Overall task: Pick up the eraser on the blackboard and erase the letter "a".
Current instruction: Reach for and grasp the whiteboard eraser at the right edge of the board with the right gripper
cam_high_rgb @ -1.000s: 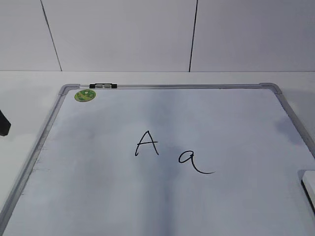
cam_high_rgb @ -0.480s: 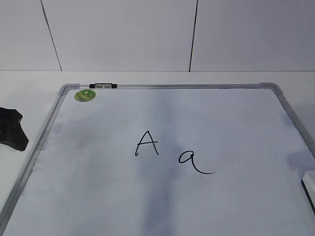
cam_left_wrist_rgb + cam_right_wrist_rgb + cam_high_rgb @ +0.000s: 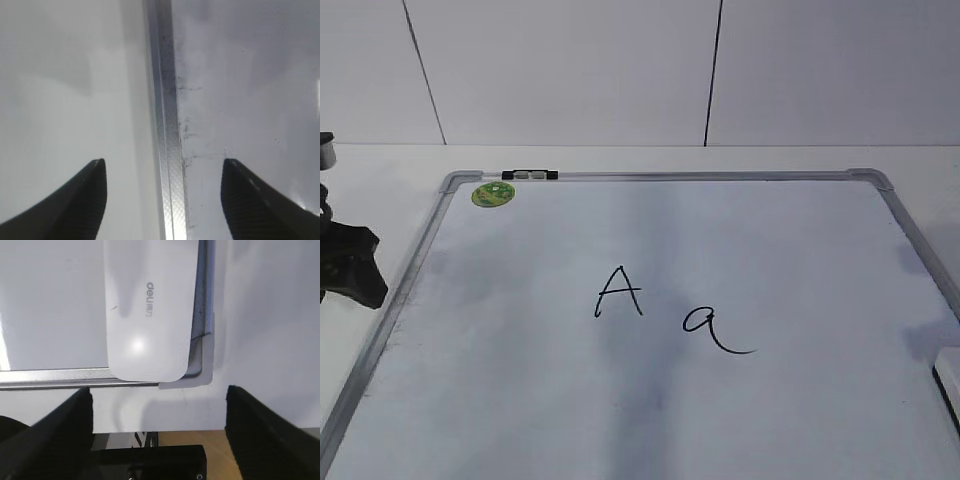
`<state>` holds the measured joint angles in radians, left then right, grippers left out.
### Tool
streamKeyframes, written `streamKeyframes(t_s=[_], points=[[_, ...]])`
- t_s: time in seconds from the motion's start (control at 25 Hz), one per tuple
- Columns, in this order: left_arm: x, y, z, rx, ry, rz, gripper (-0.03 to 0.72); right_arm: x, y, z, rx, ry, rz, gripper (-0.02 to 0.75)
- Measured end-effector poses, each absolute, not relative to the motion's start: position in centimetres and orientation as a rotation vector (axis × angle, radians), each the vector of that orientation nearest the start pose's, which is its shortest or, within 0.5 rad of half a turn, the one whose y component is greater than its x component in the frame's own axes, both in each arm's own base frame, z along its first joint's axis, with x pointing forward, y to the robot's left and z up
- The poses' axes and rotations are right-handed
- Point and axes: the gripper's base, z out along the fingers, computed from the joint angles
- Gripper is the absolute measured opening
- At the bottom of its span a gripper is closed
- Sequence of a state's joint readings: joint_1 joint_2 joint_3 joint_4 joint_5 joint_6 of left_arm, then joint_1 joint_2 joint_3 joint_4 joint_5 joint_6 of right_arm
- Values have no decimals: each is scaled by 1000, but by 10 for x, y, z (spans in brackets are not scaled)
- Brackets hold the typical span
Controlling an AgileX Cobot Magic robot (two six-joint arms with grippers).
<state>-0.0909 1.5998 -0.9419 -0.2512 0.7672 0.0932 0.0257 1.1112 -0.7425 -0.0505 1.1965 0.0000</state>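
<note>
The blackboard (image 3: 880, 260) is a white board in a silver frame, lying flat. On it are a capital "A" (image 3: 618, 292) and, to its right, the letter "a" (image 3: 705, 322) with a long tail. The eraser (image 3: 950, 365) lies at the board's right edge, mostly cut off. In the right wrist view the eraser (image 3: 150, 305) is a white block with grey lettering on the board's corner. My right gripper (image 3: 159, 395) is open and empty, hovering just short of it. My left gripper (image 3: 345, 265) is open and empty (image 3: 162, 167), straddling the board's left frame (image 3: 167, 150) from above.
A round green sticker (image 3: 493, 194) and a small black-and-silver clip (image 3: 530, 174) sit at the board's far left corner. The board lies on a white table (image 3: 380, 170) before a white panelled wall. The table's front edge and a black stand (image 3: 150, 460) show below the right gripper.
My left gripper has come into view at the left edge and moved down towards the board's frame. A shadow on the board's right side has slid down towards the eraser.
</note>
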Motion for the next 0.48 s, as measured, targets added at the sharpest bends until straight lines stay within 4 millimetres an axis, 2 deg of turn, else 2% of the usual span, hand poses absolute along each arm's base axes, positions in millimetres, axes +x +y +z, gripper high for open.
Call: streamKeyframes(t_s=[0.32,0.48], points=[[309,-45,209,45,2880,-292,531,174,1,246,-60,3054,-53,632],[315,-45,205,47,2905,-295,531,179,2,243,-59,3054,-46,632]])
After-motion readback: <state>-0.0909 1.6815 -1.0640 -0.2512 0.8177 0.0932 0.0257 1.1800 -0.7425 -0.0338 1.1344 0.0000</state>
